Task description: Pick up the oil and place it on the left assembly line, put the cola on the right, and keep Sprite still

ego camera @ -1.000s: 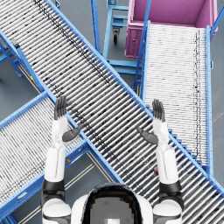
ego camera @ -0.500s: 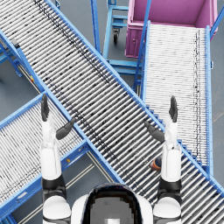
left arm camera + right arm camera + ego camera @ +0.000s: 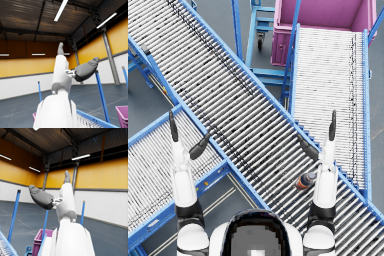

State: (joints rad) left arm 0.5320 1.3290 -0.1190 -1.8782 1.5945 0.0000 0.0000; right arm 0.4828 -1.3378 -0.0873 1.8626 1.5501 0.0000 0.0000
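One small bottle (image 3: 305, 180) with an orange-brown body and a dark cap lies on the rollers of the central diagonal conveyor (image 3: 243, 110). It lies right beside my right forearm, which hides part of it. Whether it is the oil or the cola I cannot tell. No other bottle shows. My right hand (image 3: 327, 137) is raised above the conveyor's right edge, fingers straight and thumb spread, holding nothing. My left hand (image 3: 178, 137) is raised the same way over the left line (image 3: 148, 175). The wrist views show each hand, the left hand (image 3: 73, 72) and the right hand (image 3: 56, 200), against the hall's walls.
The right line (image 3: 328, 75) runs up to a purple bin (image 3: 328, 15). Blue frame rails edge all three conveyors. A blue cart frame (image 3: 259, 25) stands on the grey floor between the central and right lines.
Both arms have swung outward and the hands have risen, fingers now straight up. The bottle has come into view beside my right forearm.
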